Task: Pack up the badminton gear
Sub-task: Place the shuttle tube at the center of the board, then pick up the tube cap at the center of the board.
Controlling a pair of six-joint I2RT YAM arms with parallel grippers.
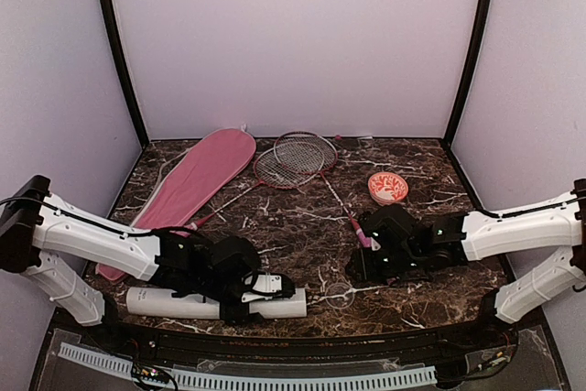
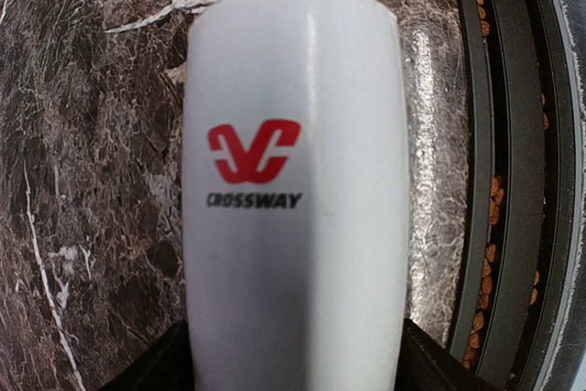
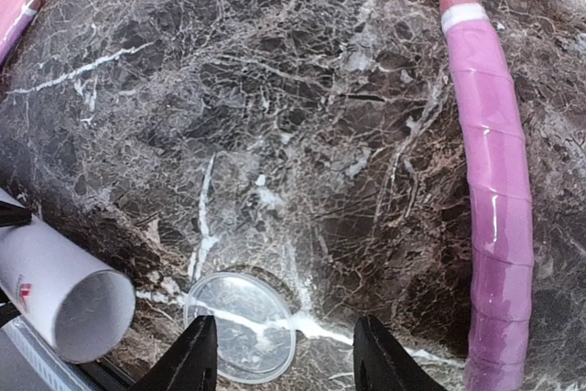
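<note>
finding the packing hardly begun. the white crossway tube [image 1: 151,299] lies on its side at the near edge of the marble table [image 1: 302,226], mouth open, with no shuttlecock visible in it. the left gripper [image 2: 293,368] straddles the tube, a finger against each side; whether it is clenched or merely resting there cannot be told. the clear lid [image 3: 240,327] lies flat just past the tube's open end. the right gripper [image 3: 288,354] hangs over it with its jaws apart, grasping nothing.

well behind the tube, the two red-framed rackets [image 1: 295,160] lie with heads overlapping, outside the pink racket bag [image 1: 197,176] beside them. a red-and-white round item [image 1: 387,188] behind the tube to the right may be the shuttlecocks; too small to confirm.

outstanding, by judgement: shuttlecocks into the tube, lid on, rackets bagged.
</note>
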